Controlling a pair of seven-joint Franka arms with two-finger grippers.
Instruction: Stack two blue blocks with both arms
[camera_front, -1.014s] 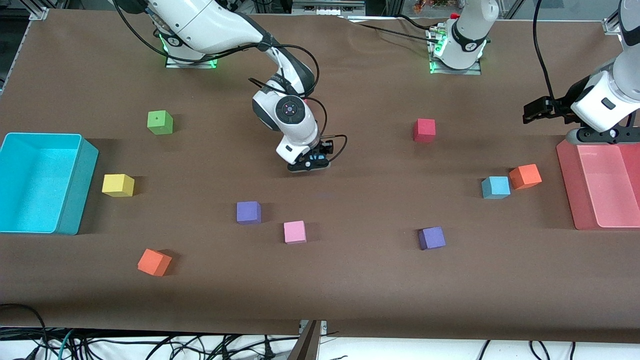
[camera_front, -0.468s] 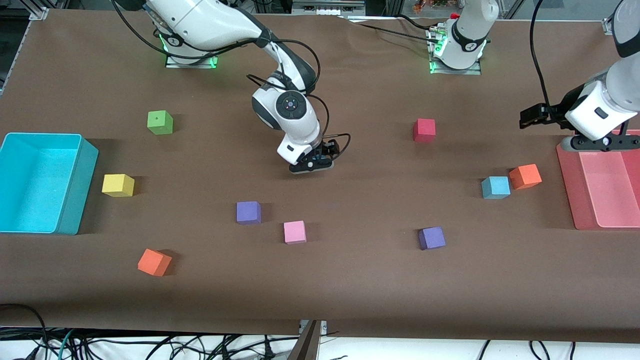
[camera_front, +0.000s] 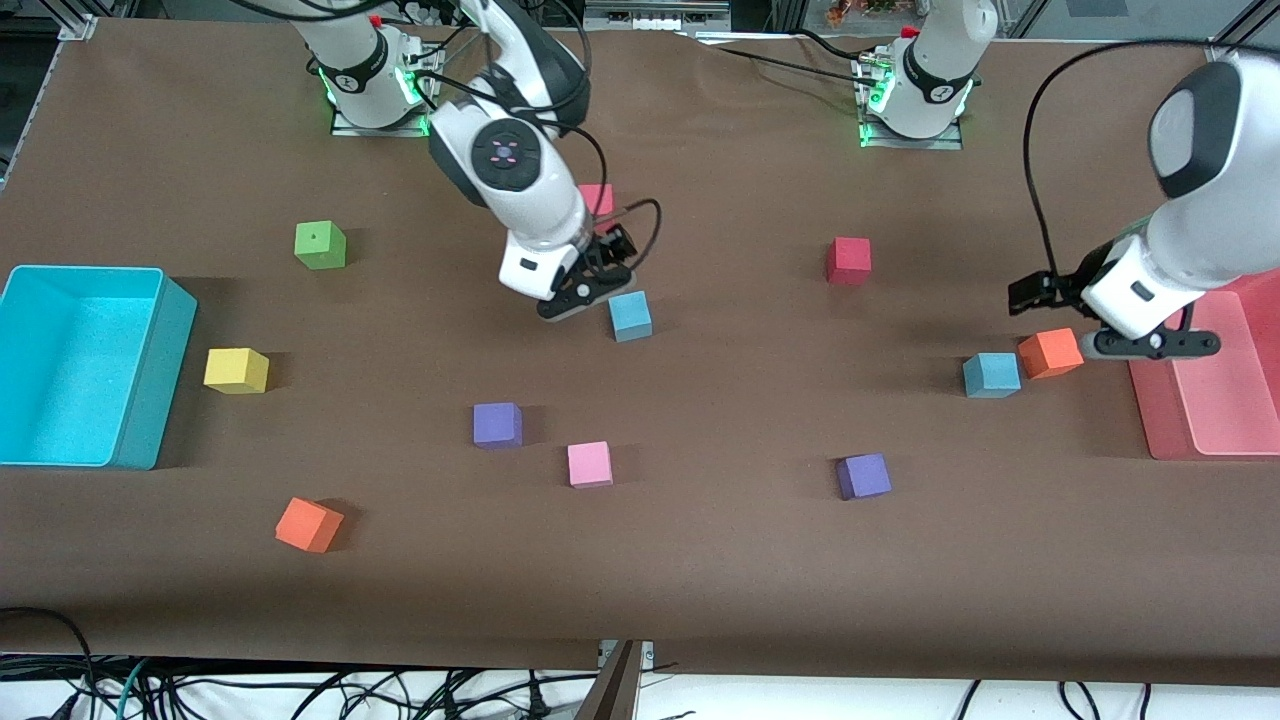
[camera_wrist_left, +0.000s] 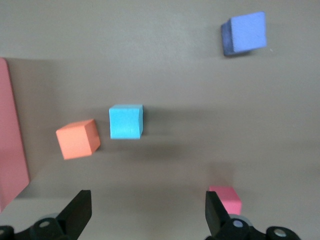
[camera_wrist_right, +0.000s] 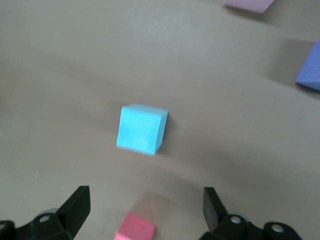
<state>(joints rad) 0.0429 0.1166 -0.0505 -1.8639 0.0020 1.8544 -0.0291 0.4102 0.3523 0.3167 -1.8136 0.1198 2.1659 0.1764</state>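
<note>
One blue block sits on the table mid-table; it also shows in the right wrist view. My right gripper is open and empty, just beside this block toward the robots' bases; its fingers stand apart in its wrist view. The second blue block sits near the left arm's end of the table, next to an orange block. My left gripper is open and empty over the table's edge of the pink tray, beside the orange block. Its wrist view shows that blue block ahead.
A pink tray lies at the left arm's end, a cyan bin at the right arm's end. Red, pink-red, pink, two purple, yellow, green and orange cubes are scattered.
My right gripper opened, left the blue block on the table and drew back toward its base. My left arm came down from over the pink tray toward the orange and blue blocks.
</note>
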